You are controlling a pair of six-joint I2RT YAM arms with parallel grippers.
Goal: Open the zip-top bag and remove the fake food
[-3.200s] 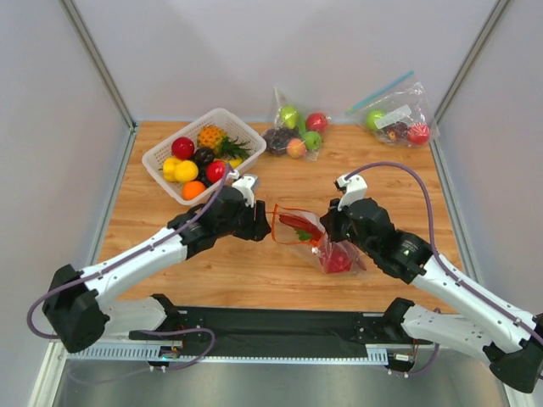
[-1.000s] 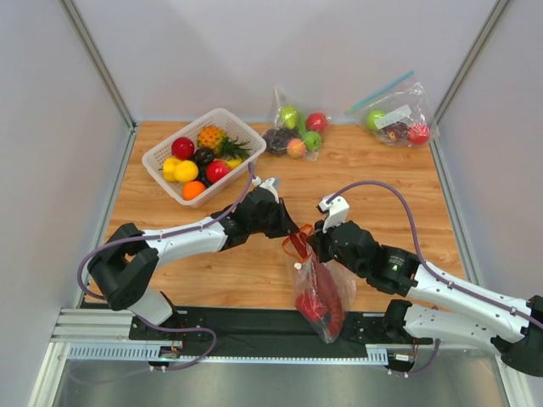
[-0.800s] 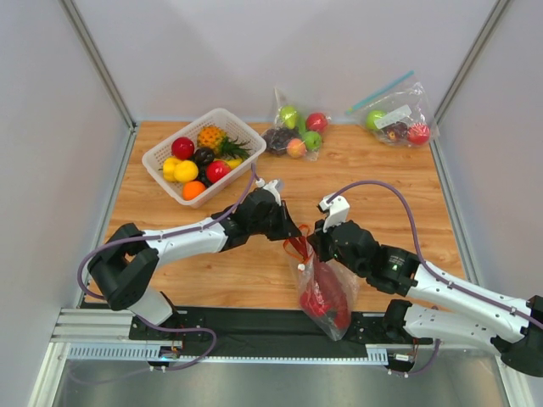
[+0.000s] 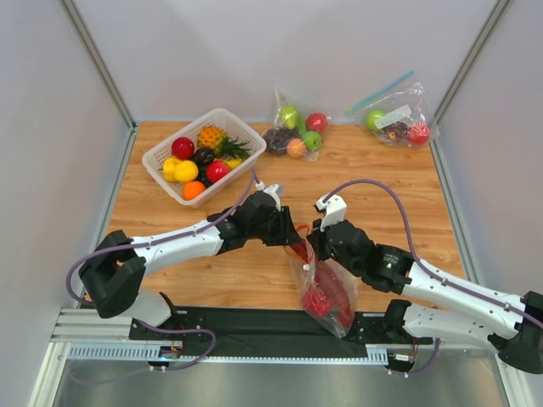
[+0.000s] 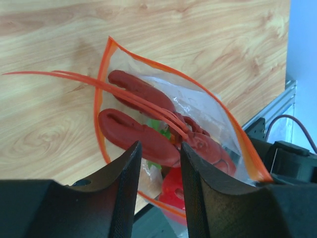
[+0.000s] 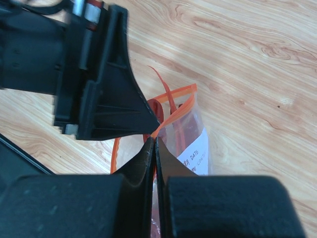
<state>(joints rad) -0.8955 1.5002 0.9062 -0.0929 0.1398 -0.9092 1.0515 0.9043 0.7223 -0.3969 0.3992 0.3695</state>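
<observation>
Wooden tabletop (image 4: 382, 170), lower centre: right gripper (image 6: 154, 145) clenches the zip-top bag (image 4: 329, 292) by its rim; left gripper (image 5: 157, 148), jaws parted, could snag the red lobster (image 5: 148, 63) and yank it free.

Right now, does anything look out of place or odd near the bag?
Yes. The bag dangles at the table's near edge, pinched at its rim by the right jaws. The lobster's thin red feelers poke out of its open mouth.
</observation>
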